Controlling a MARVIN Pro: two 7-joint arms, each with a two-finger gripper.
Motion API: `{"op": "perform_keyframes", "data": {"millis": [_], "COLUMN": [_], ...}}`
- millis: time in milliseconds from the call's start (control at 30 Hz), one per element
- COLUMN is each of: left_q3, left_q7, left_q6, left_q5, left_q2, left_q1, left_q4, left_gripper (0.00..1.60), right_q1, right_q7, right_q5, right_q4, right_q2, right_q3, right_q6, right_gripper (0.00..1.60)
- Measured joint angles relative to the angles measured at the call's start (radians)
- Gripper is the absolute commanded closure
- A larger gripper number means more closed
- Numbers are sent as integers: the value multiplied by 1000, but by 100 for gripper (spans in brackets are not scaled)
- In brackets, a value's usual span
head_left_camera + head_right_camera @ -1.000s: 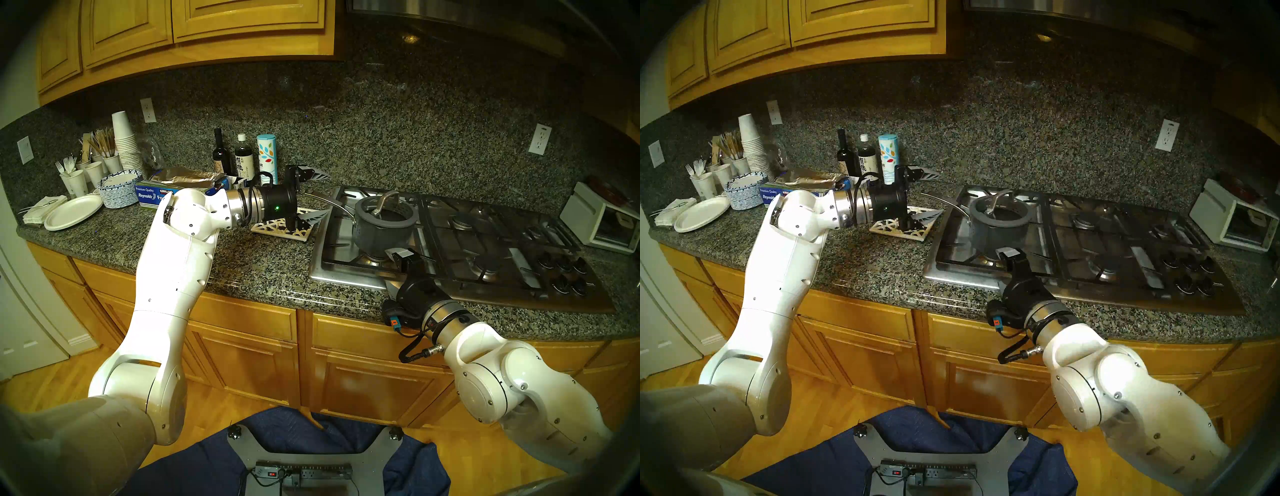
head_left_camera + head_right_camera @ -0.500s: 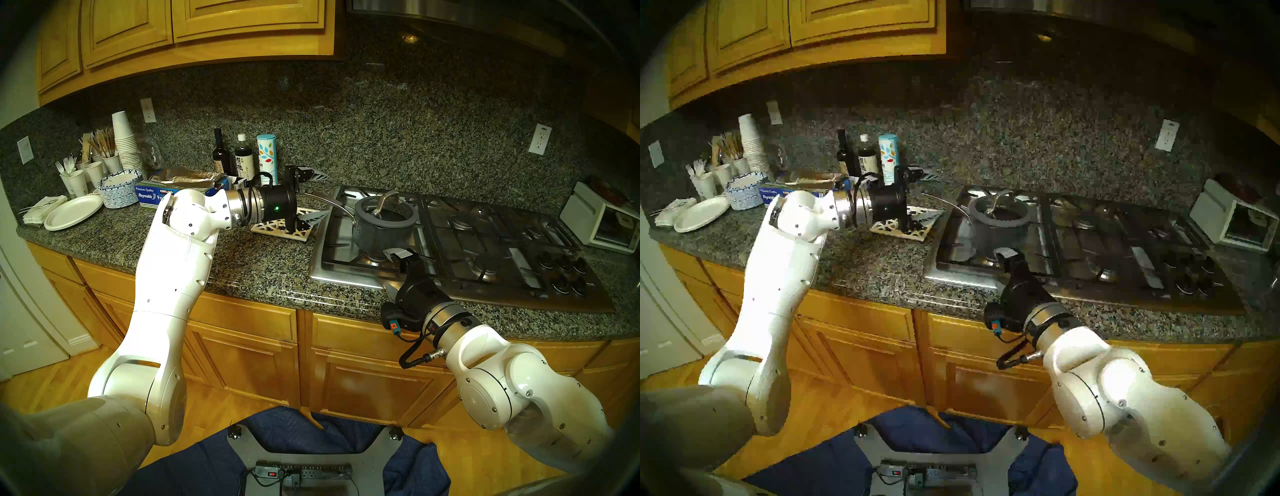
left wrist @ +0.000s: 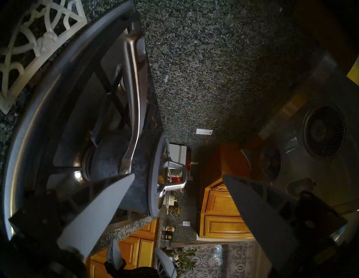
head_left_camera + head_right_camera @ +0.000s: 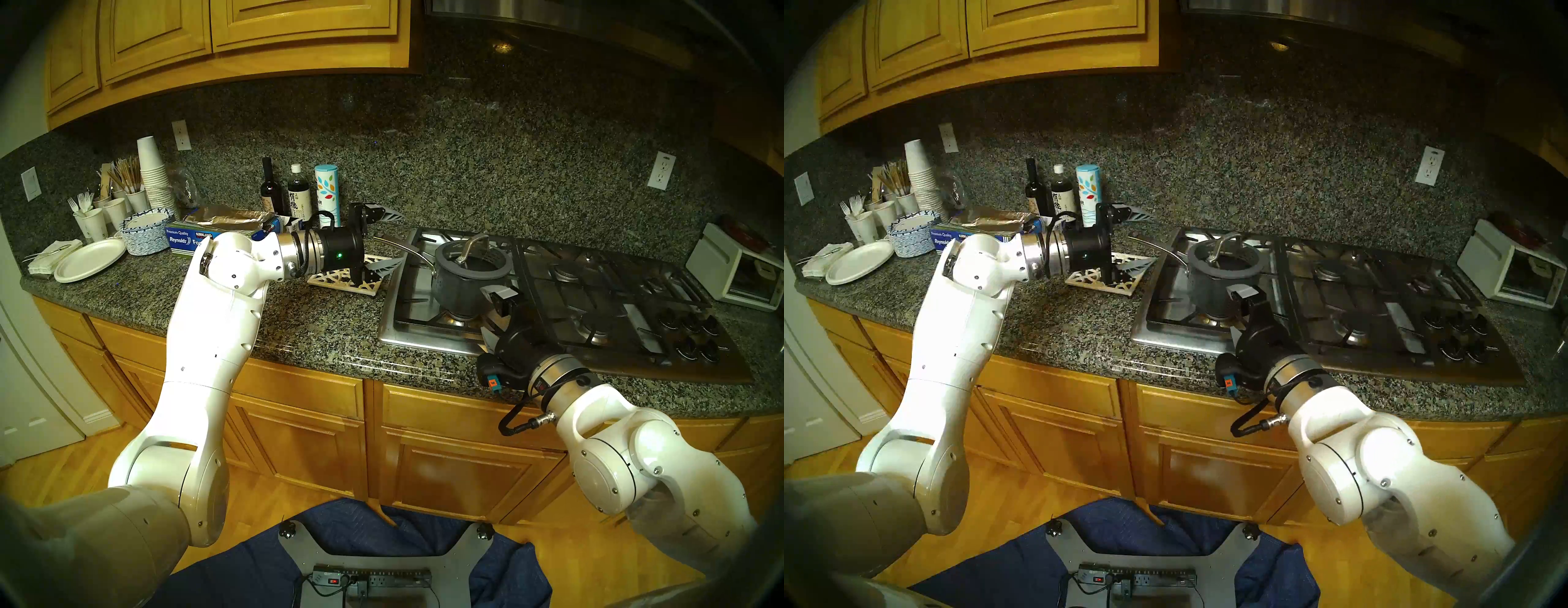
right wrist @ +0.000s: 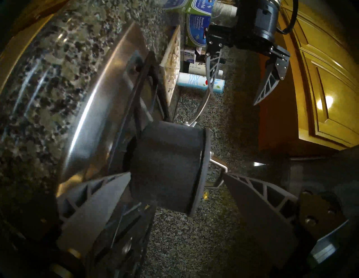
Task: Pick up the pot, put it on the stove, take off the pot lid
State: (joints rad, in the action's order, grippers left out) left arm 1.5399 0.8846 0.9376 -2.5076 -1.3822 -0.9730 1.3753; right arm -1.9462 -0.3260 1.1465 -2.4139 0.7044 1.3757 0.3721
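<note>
The pot (image 4: 469, 288) was set on the stove (image 4: 594, 297), lid (image 4: 471, 260) on; both grippers, left gripper (image 4: 392, 240) and right gripper (image 5: 175, 179), were wide open and empty; the lid's loop should be gripped squarely and lifted straight up

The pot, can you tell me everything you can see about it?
The pot is small, dark grey and matte, with straight sides and a rounded bottom. A long, thin, curved silver handle sticks out to its left. It stands upright on the black grate over the front-left burner of the stove. Its lid is on: glass with a wide grey rim and a silver loop on top. Neither gripper touches it; the open right gripper is close in front.
</note>
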Motion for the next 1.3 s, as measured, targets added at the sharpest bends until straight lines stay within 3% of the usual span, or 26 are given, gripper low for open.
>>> {"op": "perform_keyframes", "data": {"millis": [533, 1300], "left_q3": [0, 0], "left_q7": [-3, -6], "left_q6": [3, 5], "left_q5": [1, 2], "left_q2": [-1, -2], "left_q1": [-2, -3], "left_q4": [0, 0], "left_gripper": [0, 0], "right_q1": [71, 100], "right_q7": [22, -27], "right_q5": [-59, -291], "right_q4": [-3, -8], "right_q2": [6, 23], "right_q3": [74, 320], "right_q6": [-64, -137], "right_gripper": [0, 0]}}
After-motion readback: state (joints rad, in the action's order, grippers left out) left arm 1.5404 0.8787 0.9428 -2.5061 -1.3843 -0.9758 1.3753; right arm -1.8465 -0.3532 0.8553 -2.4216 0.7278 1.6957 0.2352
